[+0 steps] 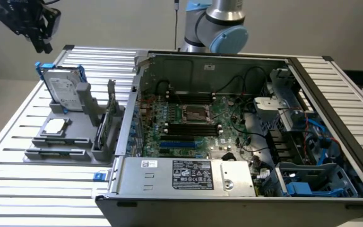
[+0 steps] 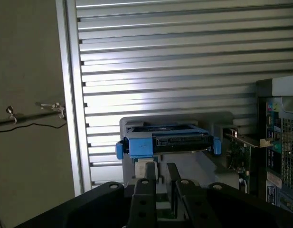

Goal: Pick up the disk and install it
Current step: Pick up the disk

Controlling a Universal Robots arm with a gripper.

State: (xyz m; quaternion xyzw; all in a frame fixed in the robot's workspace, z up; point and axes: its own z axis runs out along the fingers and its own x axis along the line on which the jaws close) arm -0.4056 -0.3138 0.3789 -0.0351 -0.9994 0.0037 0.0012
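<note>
Your black two-finger gripper hangs above the upright silver-grey, blue-railed hard disk in its grey stand, fingers slightly apart, gripping nothing.

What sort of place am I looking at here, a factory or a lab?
Probably a robotics lab or test bench. A robot arm stands behind an open computer case on a slatted metal table, and a hard drive sits upright in a grey holder beside it.
</note>
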